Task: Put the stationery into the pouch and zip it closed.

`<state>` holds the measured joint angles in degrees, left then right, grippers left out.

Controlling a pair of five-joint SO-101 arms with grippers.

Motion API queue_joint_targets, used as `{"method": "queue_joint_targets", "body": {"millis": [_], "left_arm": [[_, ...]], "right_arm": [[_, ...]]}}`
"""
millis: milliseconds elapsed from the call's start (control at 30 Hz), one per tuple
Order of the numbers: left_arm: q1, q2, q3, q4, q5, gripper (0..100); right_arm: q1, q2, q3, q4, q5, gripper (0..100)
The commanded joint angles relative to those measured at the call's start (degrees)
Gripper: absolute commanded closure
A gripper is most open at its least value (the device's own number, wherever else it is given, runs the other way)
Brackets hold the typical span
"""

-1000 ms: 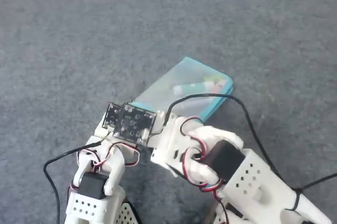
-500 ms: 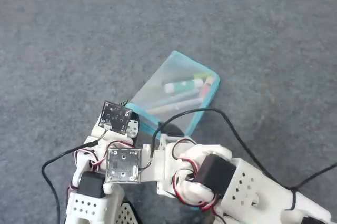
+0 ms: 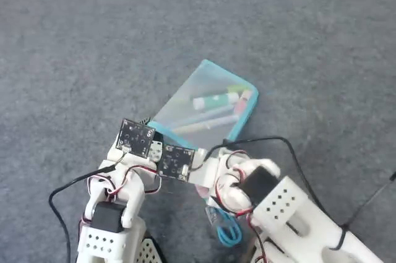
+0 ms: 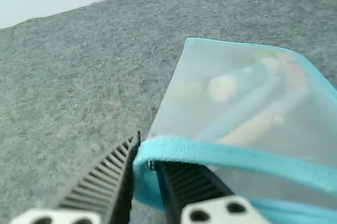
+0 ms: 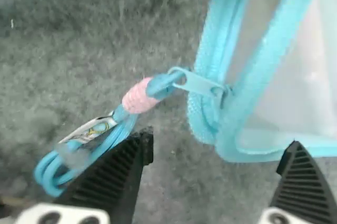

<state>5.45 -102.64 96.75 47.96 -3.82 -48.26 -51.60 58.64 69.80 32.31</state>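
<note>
- Noted translucent teal-edged zip pouch [image 3: 207,105] centre frame, coloured pens [image 3: 213,100] inside.
- Found left gripper [image 4: 145,153] clenched on its corner.
- Found right gripper [image 5: 218,147] released beside blue-cord zipper pull [image 5: 92,137].

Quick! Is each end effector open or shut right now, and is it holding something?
Left end effector: shut on the pouch, pinching its blue edge.
Right end effector: open, holding nothing, by the zipper pull.

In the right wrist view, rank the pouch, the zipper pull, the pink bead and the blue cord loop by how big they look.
1. pouch
2. blue cord loop
3. zipper pull
4. pink bead, only a little smaller than the pull
</note>
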Motion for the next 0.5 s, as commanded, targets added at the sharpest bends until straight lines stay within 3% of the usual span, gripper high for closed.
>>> {"method": "queue_joint_targets", "body": {"millis": [0,233,467], "left_arm": [[-0.62,-1.23,-2.15,-1.93,0.88,99],[-0.62,-1.23,-2.15,-1.85,0.88,99],[-0.62,-1.23,-2.15,-1.76,0.88,99]], "right_arm": [[3.47,-3.74,0.88,-5.49,0.62,64.7],[5.85,-3.74,8.35,-19.82,-1.49,64.7],[6.11,-3.74,8.62,-25.71,-3.43,65.6]]}}
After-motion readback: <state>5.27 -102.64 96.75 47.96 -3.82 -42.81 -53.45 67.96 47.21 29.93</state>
